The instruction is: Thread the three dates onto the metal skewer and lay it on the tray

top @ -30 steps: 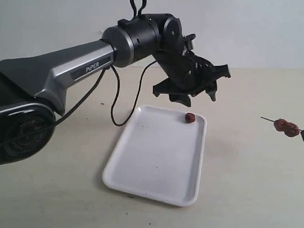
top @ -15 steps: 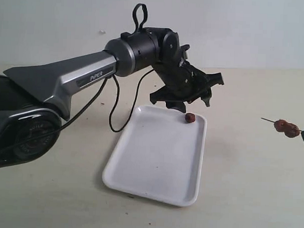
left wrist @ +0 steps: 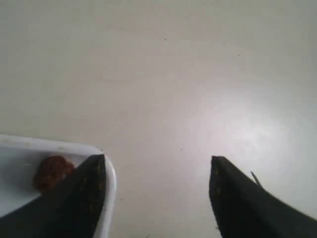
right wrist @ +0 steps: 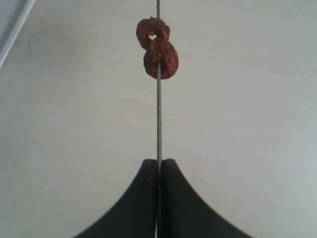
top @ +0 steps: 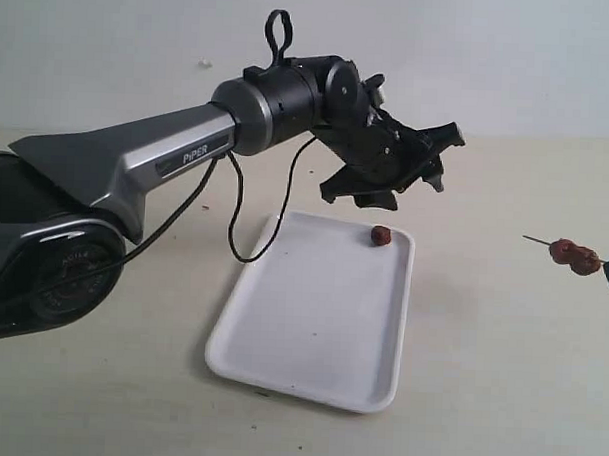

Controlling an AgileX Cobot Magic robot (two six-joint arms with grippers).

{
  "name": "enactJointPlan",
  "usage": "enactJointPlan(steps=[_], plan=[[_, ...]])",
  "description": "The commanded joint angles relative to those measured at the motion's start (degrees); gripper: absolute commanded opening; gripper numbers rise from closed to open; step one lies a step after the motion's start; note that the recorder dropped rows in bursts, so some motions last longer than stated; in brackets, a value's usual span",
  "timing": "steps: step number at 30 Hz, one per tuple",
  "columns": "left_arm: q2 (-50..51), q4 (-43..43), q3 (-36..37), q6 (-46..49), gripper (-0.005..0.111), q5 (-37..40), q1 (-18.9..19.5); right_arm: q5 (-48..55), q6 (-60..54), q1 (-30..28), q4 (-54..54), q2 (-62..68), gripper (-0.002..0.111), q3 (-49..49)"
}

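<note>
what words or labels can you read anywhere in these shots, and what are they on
"PiPER": on the silver link of the left arm.
Faint lettering on that arm's black base joint: too blurred to read.
No text shows in either wrist view.

The flat white rectangular plastic-looking tray (top: 311, 338) is smooth and glossy, with a soft sheen along its low rim. At its one-o'clock corner, the small reddish-brown date (top: 380, 235) has a wrinkled, dull skin. Out at three o'clock, the thin straight dark grey metal skewer (right wrist: 158, 119) is smooth and faintly shiny. The two reddish-brown dates (right wrist: 161, 59) on it look creased and slightly waxy. The pale beige tabletop (top: 499, 375) is matt with fine dark specks. The left arm (top: 137, 157) has a satin silver-grey shell and black plastic joints. The left gripper (left wrist: 157, 166) and right gripper (right wrist: 158, 163) have matt black plastic-looking fingers.
</note>
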Motion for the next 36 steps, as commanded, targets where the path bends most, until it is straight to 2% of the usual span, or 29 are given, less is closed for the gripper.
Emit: enactJointPlan(steps=[1, 7, 17, 19, 21, 22, 24, 27, 29, 30, 32, 36], plan=[[2.25, -3.00, -0.29, -0.05, 0.060, -1.76, -1.37, -0.36, 0.10, -0.35, -0.15, -0.39, 0.000, 0.20], [2.86, -1.10, -0.29, -0.05, 0.060, -2.03, -1.49, -0.50, 0.10, -0.35, -0.15, -0.39, 0.000, 0.20], [1.90, 2.15, -0.29, -0.05, 0.060, 4.09, 0.94, -0.58, 0.10, -0.35, -0.15, -0.39, 0.000, 0.20], [0.69, 4.44, -0.29, 0.42, 0.060, 7.86, 2.09, -0.37, 0.10, -0.35, -0.15, -0.39, 0.000, 0.20], [-0.41, 8.25, -0.29, 1.02, 0.060, 14.03, 3.30, -0.26, 0.10, -0.35, -0.15, -0.39, 0.000, 0.20], [-1.22, 11.14, -0.29, 1.83, 0.060, 19.49, 4.47, -0.26, 0.10, -0.35, -0.15, -0.39, 0.000, 0.20], [-2.54, 12.32, -0.29, 2.35, 0.055, 24.86, 6.42, -0.36, 0.10, -0.35, -0.15, -0.39, 0.000, 0.20], [-4.68, 10.31, -0.29, 8.32, 0.047, 24.43, 7.78, -1.27, 0.10, -0.35, -0.15, -0.39, 0.000, 0.20], [-5.74, 10.61, -0.29, 13.85, 0.047, 23.96, 7.78, -1.61, 0.10, -0.35, -0.15, -0.39, 0.000, 0.20], [-6.16, 10.61, -0.29, 15.57, 0.052, 24.11, 7.78, -1.70, 0.10, -0.35, -0.15, -0.39, 0.000, 0.20], [-6.12, 9.68, -0.29, 14.81, 0.061, 25.05, 7.65, -1.70, 0.10, -0.35, -0.15, -0.39, 0.000, 0.20], [-5.41, 8.41, -0.29, 14.81, 0.061, 25.05, 6.31, -1.67, 0.10, -0.35, 0.01, -0.39, 0.000, 0.20]])
